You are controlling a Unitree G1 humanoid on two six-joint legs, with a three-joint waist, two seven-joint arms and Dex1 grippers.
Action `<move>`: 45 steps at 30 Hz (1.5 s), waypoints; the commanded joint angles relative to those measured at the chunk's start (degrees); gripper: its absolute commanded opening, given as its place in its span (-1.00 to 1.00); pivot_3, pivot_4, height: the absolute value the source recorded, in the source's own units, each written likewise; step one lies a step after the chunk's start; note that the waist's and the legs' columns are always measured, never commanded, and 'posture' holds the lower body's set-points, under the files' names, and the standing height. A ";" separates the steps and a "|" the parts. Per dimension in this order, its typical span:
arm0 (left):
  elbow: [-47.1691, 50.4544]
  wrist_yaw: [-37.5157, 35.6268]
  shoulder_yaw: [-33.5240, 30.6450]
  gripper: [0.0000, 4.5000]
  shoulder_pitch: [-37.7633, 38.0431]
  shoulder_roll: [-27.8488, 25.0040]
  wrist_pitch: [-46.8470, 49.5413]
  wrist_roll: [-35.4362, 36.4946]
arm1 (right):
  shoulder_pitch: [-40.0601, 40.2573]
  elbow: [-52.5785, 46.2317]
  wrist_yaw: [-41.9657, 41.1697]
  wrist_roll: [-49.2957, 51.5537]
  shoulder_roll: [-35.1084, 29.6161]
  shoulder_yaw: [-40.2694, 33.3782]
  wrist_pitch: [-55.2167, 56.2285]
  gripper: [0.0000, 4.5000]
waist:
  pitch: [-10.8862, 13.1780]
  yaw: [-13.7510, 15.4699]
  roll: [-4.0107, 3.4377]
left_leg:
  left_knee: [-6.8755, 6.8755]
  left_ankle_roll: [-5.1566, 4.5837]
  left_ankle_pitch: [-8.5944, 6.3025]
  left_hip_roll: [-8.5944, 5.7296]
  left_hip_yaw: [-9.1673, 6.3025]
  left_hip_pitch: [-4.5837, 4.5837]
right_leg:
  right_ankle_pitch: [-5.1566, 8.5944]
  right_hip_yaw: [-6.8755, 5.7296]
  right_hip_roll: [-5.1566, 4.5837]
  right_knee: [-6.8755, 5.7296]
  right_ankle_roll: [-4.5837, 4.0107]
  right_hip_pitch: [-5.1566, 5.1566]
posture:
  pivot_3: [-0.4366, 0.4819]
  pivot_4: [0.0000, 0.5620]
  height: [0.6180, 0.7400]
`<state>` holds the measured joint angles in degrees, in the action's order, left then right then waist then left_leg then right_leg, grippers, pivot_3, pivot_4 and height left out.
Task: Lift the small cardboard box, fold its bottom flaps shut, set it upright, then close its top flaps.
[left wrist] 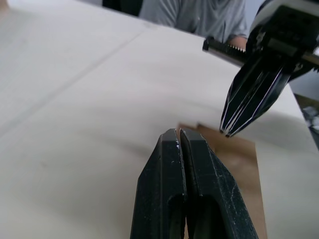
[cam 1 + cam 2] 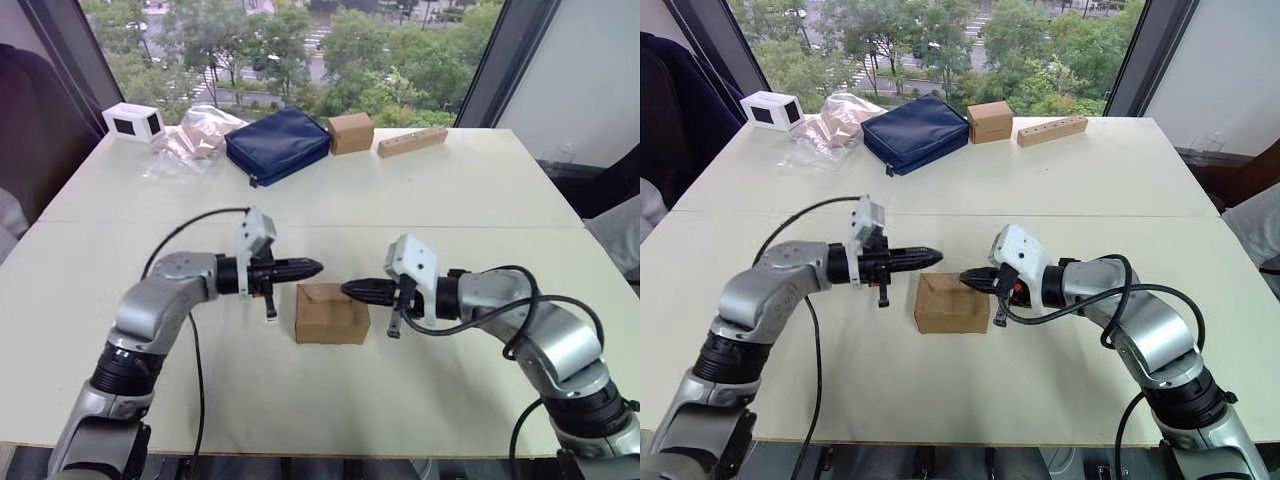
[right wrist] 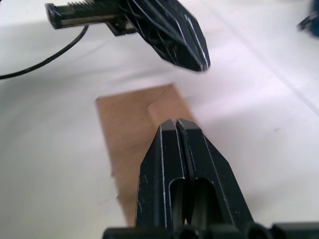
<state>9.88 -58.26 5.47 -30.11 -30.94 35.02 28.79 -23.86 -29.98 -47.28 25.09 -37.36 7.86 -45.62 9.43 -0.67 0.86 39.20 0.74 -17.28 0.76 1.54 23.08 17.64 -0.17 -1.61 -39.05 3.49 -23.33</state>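
The small cardboard box (image 2: 332, 313) rests on the white table (image 2: 470, 200) between my two arms, and the top flaps (image 3: 134, 124) lie flat on it. My left gripper (image 2: 318, 267) is shut and empty, hovering just above the box's far left corner. From the other side my right gripper (image 2: 347, 289) points in over the box's far right edge, also shut and holding nothing. The two tips are a short gap apart. In the left wrist view my shut fingers (image 1: 169, 164) point at the box (image 1: 239, 154), with the right gripper (image 1: 227, 130) opposite.
At the far edge lie a navy pouch (image 2: 278, 143), a chunkier cardboard box (image 2: 350, 132), a long wooden block with holes (image 2: 412, 141), a clear plastic bag (image 2: 195, 135) and a white box (image 2: 133, 121). A person in a grey shirt (image 1: 209, 15) is beyond the table.
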 commanded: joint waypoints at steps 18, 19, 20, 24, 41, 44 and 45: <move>2.96 -0.59 7.24 -0.97 5.08 -2.17 -5.20 -7.26 | -2.22 5.85 -0.41 -11.12 -0.44 10.38 8.23 -1.00 | 0.00 0.00 0.00 | 0.00 0.00 0.00 0.01 0.00 0.01 | 0.00 0.00 0.01 0.00 0.00 -0.02 | -0.05 -0.47 1.00; 2.91 -0.47 7.08 -0.97 5.12 -1.99 -5.17 -7.16 | -2.19 5.94 -0.56 -11.40 -0.39 10.53 8.37 -1.00 | 0.00 0.00 -0.01 | 0.00 0.00 0.00 0.01 0.00 0.00 | 0.00 0.00 0.00 0.00 0.00 -0.02 | -0.05 -0.47 1.00; 2.87 -0.41 6.99 -0.97 5.09 -1.90 -5.14 -7.10 | -2.22 6.03 -0.67 -11.62 -0.33 10.60 8.42 -1.00 | 0.00 0.00 -0.01 | 0.00 0.00 0.00 0.01 0.00 -0.01 | 0.00 0.00 0.00 0.00 0.00 0.00 | -0.05 -0.47 1.00; 2.63 -0.41 7.58 -0.97 5.25 -2.07 -5.79 -7.99 | -2.32 6.28 -0.93 -12.18 -0.08 10.75 8.61 -1.00 | 0.00 0.00 -0.01 | 0.00 0.00 0.00 0.00 0.00 -0.01 | 0.00 0.00 0.01 0.00 0.00 0.00 | -0.05 -0.47 1.00; 11.07 16.86 -18.60 -0.97 12.87 -1.76 11.03 6.82 | 3.46 4.92 0.68 12.11 3.22 -18.88 2.03 -1.00 | 0.00 -0.07 0.00 | -0.04 -0.02 -0.01 0.03 -0.01 -0.03 | -0.01 0.00 -0.01 0.01 0.01 0.03 | -0.05 -0.47 1.00; 13.45 16.16 -19.84 -0.97 17.64 -5.17 11.80 7.65 | 7.44 3.99 0.02 15.02 0.11 -21.48 -0.54 -1.00 | 0.01 -0.09 0.00 | -0.09 -0.01 -0.01 0.03 0.00 -0.03 | 0.00 0.00 -0.03 0.01 0.01 0.01 | -0.05 -0.47 1.00; 15.03 15.29 -19.45 -0.97 20.57 -6.94 11.41 6.89 | 10.05 3.42 -1.09 15.62 -1.74 -22.23 -1.53 -1.00 | 0.01 -0.06 0.00 | -0.08 0.01 0.00 0.03 -0.01 -0.03 | 0.00 0.00 -0.05 0.00 0.01 0.01 | -0.05 -0.47 1.00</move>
<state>19.83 -41.51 -12.80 -11.66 -35.54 46.73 34.96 -15.76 -23.58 -46.70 38.03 -36.77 -11.74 -45.94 9.44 -0.73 0.86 39.14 0.76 -17.28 0.79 1.53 23.04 17.63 -0.17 -1.67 -39.05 3.50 -23.30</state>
